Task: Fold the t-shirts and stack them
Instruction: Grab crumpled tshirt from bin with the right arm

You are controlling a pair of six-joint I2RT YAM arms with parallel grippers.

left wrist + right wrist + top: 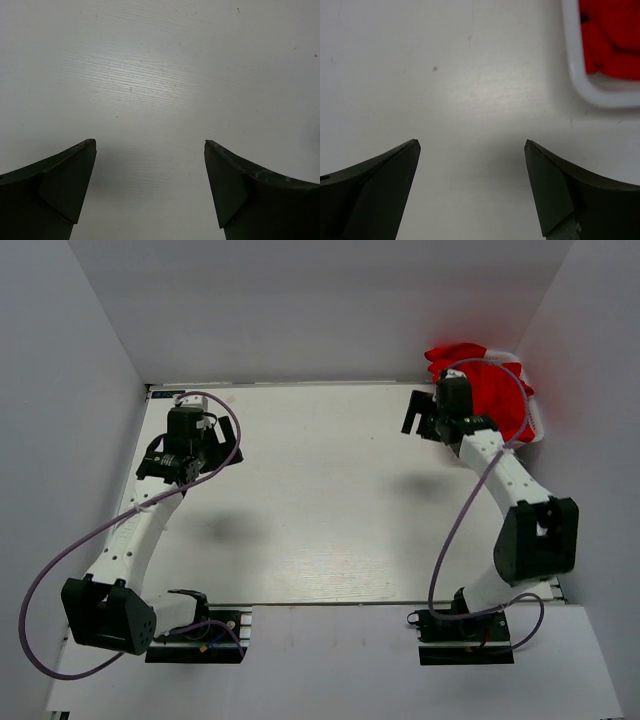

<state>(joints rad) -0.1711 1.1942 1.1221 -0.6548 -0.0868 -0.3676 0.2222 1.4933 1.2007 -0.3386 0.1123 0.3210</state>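
Looking out from the near edge, I see thin purple cables looping off both arms above the white wood-grain table. The left gripper hangs over bare tabletop at the left, with its dark fingers spread wide and nothing between them. Farther out on the right, the right gripper is also spread wide and empty, over the table just beside the white plastic basket. That wrist view cuts the basket off at a rounded corner. The bright red cloth t-shirts lie bunched inside it at the far right corner. The right wrist hides part of the heap from above, so I cannot count them.
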